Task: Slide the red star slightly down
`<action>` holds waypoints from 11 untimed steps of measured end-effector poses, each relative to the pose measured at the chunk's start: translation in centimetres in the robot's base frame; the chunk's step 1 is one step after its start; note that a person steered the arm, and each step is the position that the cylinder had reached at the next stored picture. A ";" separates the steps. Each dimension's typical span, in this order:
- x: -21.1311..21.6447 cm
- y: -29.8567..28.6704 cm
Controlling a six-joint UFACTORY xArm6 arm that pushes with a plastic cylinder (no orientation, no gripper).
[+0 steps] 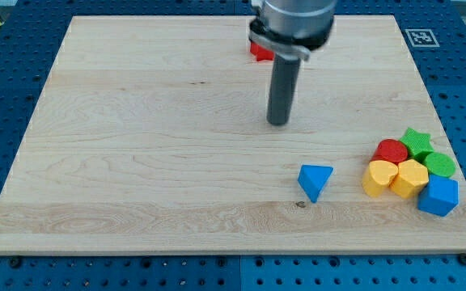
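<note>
The red star point(259, 51) lies near the board's top edge, mostly hidden behind the arm's grey head; only a small red part shows. My tip point(278, 123) rests on the board below the star and slightly to its right, apart from it. The rod stands upright. No block touches the tip.
A blue triangle point(315, 181) lies below and right of the tip. At the view's right sits a tight cluster: green star point(416, 141), red cylinder point(391, 151), green block point(440, 165), yellow heart point(379, 178), yellow hexagon point(411, 178), blue cube point(438, 196). The wooden board point(136, 145) lies on a blue pegboard.
</note>
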State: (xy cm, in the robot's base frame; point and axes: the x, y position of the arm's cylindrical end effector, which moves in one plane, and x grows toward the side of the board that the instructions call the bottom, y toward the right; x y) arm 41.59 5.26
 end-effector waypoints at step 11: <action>-7.7 -4.4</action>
